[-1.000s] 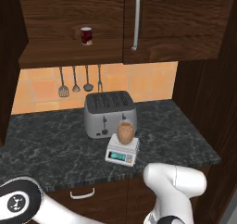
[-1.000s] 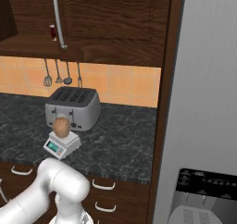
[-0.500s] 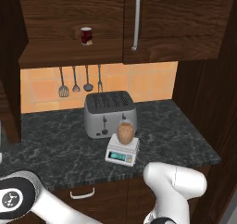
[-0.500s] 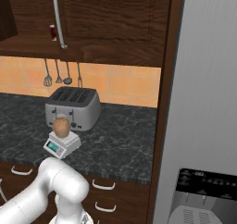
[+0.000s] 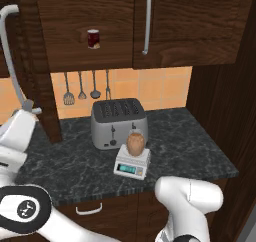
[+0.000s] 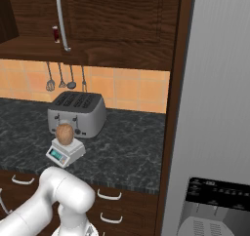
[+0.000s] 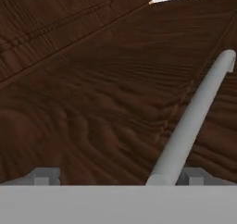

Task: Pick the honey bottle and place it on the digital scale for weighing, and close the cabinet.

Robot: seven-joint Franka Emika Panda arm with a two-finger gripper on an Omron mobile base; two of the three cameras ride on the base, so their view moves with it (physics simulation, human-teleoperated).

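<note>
Honey bottle (image 5: 135,143) stands upright on the scale (image 5: 132,163), on the dark counter (image 5: 185,151) just in front of the toaster (image 5: 118,122). In the right base view the same bottle (image 6: 64,132) sits on the scale (image 6: 65,151) at 7 o'clock from the toaster (image 6: 77,112).

Arm pose: the white arm rises from the lower right of the left base view, bends through a large elbow at the bottom edge and reaches to 9 o'clock, where the hand ends beside the open left door of the cabinet (image 5: 90,21). The hand is partly cut off by the frame edge.

Gripper (image 7: 118,177): only the two fingertips (image 7: 42,177) show, at the bottom of the hand view, and they stand well apart. The door's bar handle (image 7: 192,126) runs down from 2 o'clock to end just beside the right fingertip. Whether a fingertip touches the handle cannot be told.

The hand view looks closely at the dark wood door face.

A small red jar (image 5: 93,38) stands on the cabinet shelf. The right door is shut, with its handle (image 5: 146,22) vertical. Utensils (image 5: 86,86) hang on the tiled wall behind the toaster.
</note>
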